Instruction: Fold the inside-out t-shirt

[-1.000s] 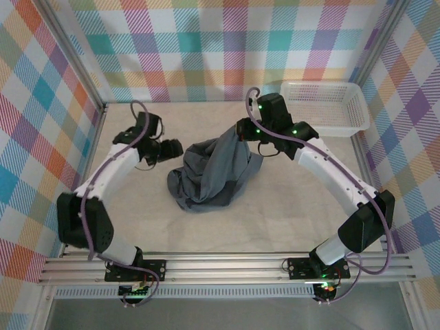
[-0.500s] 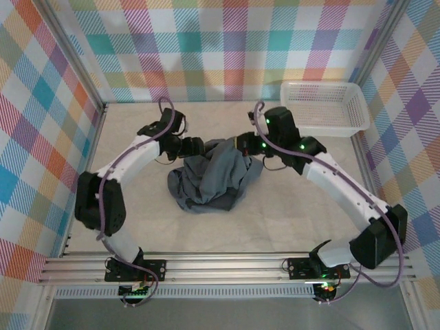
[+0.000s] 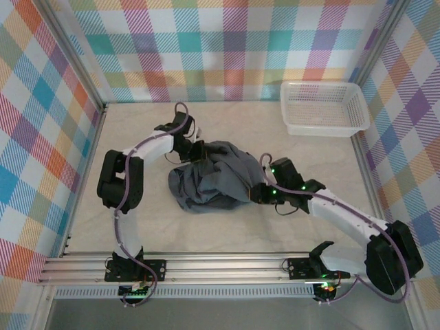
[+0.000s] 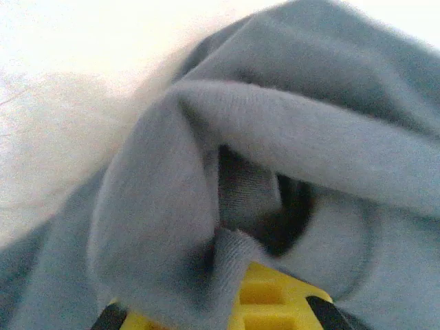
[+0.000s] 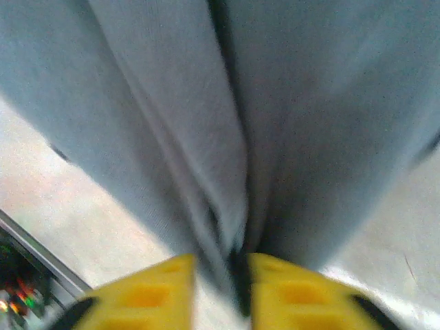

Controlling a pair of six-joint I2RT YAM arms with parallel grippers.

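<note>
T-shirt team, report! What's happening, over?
Left gripper shut on t-shirt, far side. Right gripper pinching a near-right fold. T-shirt crumpled, not folded. White mesh basket far right, not in the way.

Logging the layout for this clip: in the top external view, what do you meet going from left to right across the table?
Left gripper → inside-out t-shirt → right gripper → white mesh basket.
</note>
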